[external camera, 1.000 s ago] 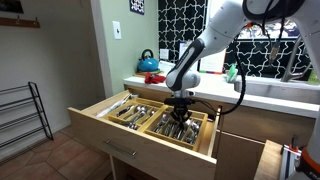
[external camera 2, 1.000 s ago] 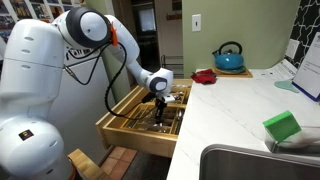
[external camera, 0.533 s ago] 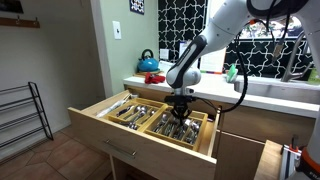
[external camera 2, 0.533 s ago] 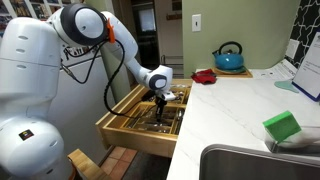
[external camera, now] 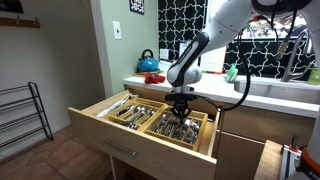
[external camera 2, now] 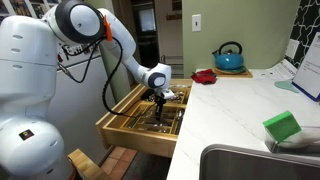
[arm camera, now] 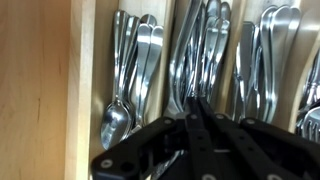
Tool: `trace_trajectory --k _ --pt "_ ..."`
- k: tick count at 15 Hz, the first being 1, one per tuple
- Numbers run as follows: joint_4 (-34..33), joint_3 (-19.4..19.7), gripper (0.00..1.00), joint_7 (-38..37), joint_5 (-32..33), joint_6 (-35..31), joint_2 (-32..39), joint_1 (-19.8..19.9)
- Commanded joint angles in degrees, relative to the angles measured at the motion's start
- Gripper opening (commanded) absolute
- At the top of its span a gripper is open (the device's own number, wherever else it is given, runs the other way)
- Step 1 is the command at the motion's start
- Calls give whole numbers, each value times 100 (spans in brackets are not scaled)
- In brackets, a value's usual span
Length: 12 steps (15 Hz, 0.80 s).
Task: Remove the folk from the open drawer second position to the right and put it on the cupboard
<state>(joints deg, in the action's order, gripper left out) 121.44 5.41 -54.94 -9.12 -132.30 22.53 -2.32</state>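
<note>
**Down in the drawer: fingers closed at the forks**

Closest to the wrist camera, the dark fingers (arm camera: pixel 188 135) are drawn together, their tips meeting in a point over the middle compartment. Whether a handle is nipped between them cannot be told; nothing shows in the seam. Just beyond the tips lies a crowded bundle of slim silver forks (arm camera: pixel 190 50), overlapping one another. The fork the task wants is somewhere in that stack, inside its compartment. Spoons (arm camera: pixel 125 75) fill the compartment on one side, and more cutlery (arm camera: pixel 268 50) lies on the other.

Farther out, in an exterior view, the open drawer (external camera: pixel 140 140) stands pulled well out. The arm (external camera: pixel 190 60) reaches straight down into it, with the fingers low among the cutlery.

The step in hand, as I judge it, is the pick itself, with the hand slightly raised and the fingers starting to open. The fork is not yet out of the drawer. The next move calls for opening the fingers and lowering them over one fork, with a check that only one piece comes away. The neighbouring forks touch and could be dragged along or slip. If nothing rises, the fingers will need to part and settle again across a single handle.

Beyond the drawer waits the cupboard (external camera: pixel 245 150) with its pale table (external camera 2: pixel 240 110), which has room on the side near the drawer. A blue kettle (external camera 2: pixel 229 57) stands far back by the wall.
</note>
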Motion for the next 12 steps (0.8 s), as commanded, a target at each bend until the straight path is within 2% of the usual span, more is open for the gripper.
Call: trace_trajectory --k 1,3,9,12 --pt "56 -40 32 60 20 114 -1 -14" --pt "16 -37 35 19 44 120 85 -28" --pt "-100 -71 24 155 -68 159 282 44" --pt "-156 -78 25 189 -84 150 366 51"
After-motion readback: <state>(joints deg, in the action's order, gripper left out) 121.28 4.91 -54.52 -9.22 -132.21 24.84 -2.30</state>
